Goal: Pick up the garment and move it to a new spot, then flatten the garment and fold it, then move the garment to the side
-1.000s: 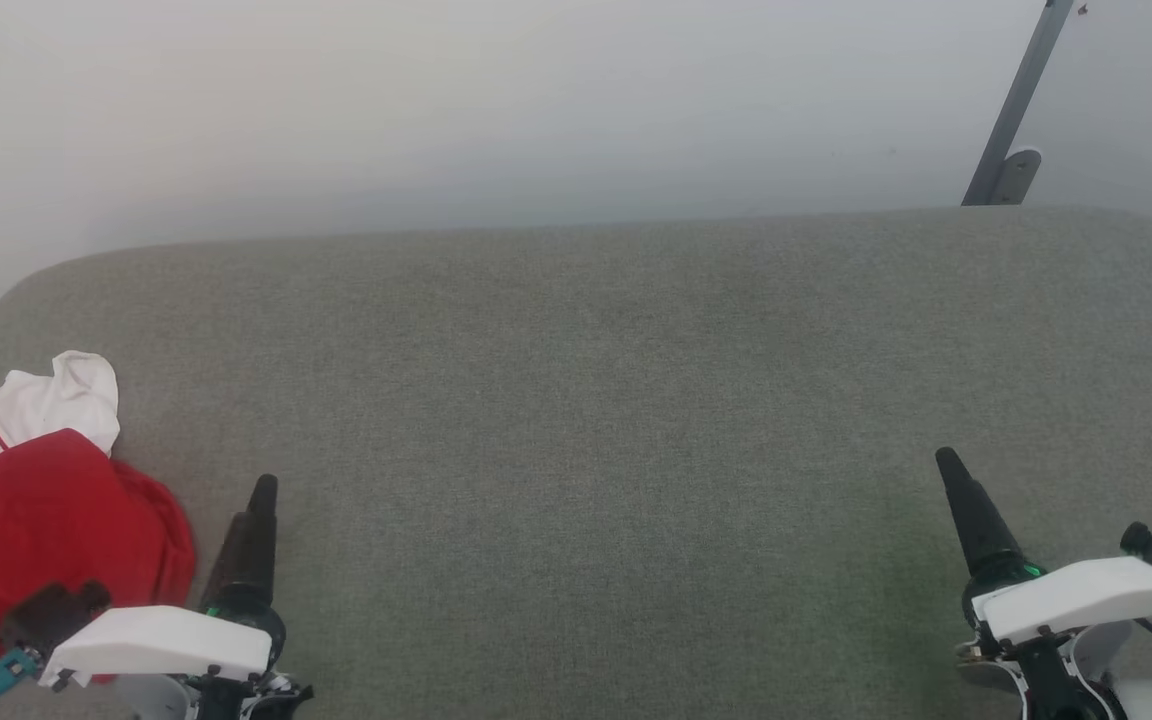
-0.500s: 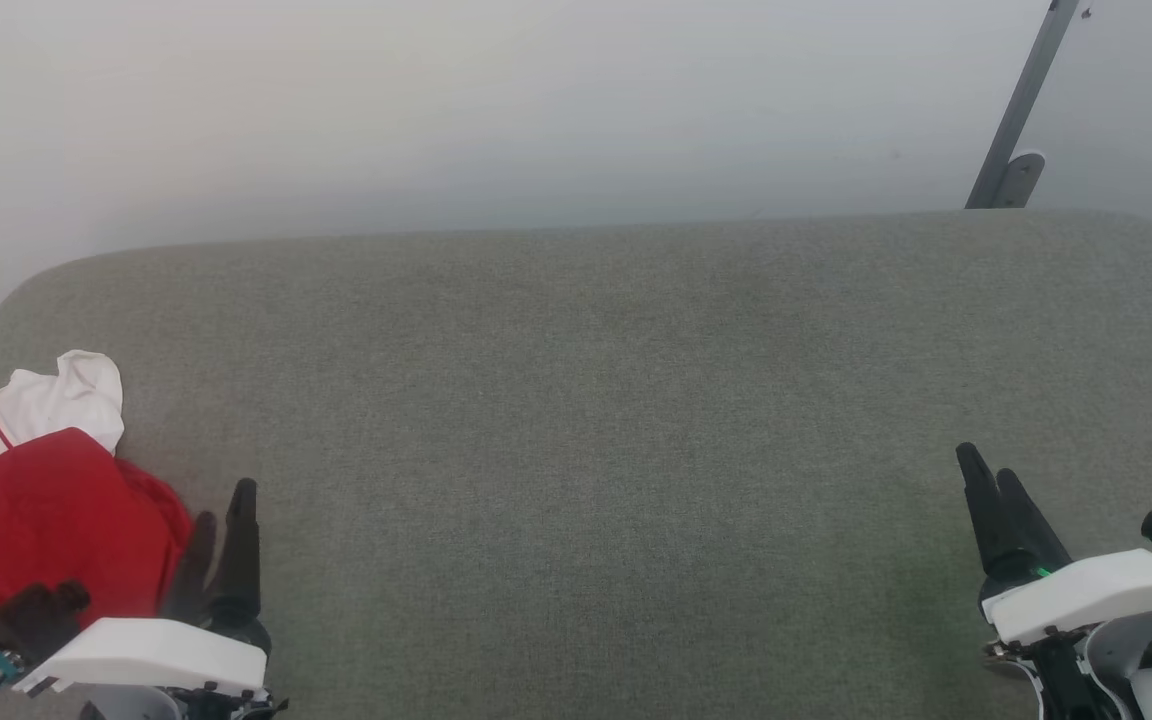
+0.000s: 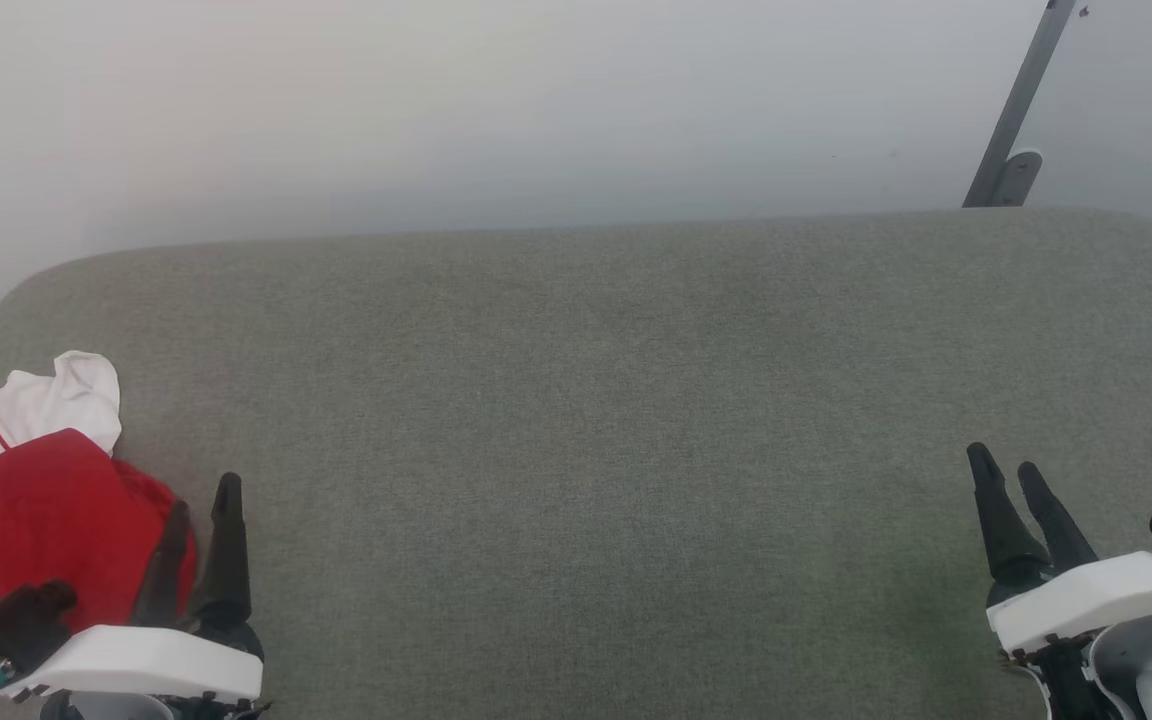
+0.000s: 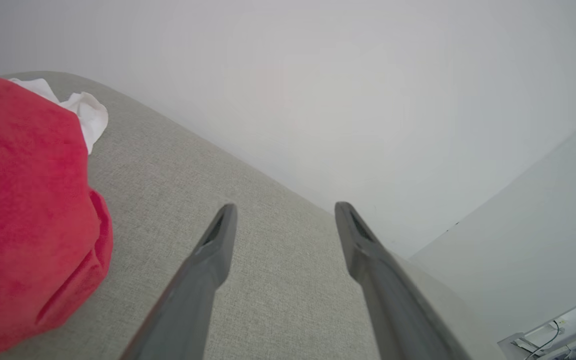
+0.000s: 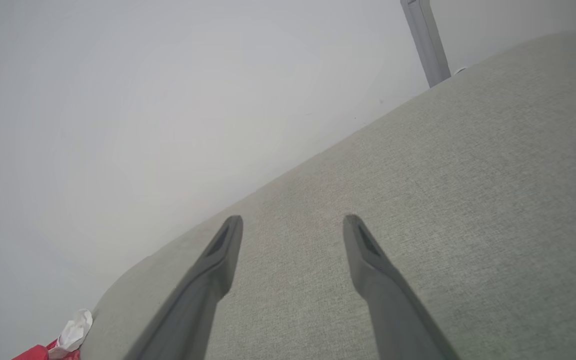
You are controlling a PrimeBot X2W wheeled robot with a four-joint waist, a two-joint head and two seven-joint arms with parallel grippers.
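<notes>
- The worktop (image 3: 586, 400) is covered in grey-green woven fabric, and its far corners are rounded.
- A red shirt (image 3: 26, 510) lies crumpled in a heap at its left end.
- The shirt's white sleeve (image 3: 56, 400) is bunched at the heap's far side, resting on the fabric.

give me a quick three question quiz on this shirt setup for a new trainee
1. True or false: the left gripper has its fingers shut on the shirt.
2. By the robot's sides, where on the cushion does the shirt lie? A left end, B middle, C right end.
3. Fill in: the right gripper is ____ (open or shut).
Key: 1 false, it is open and holds nothing; 2 A; 3 open.
</notes>
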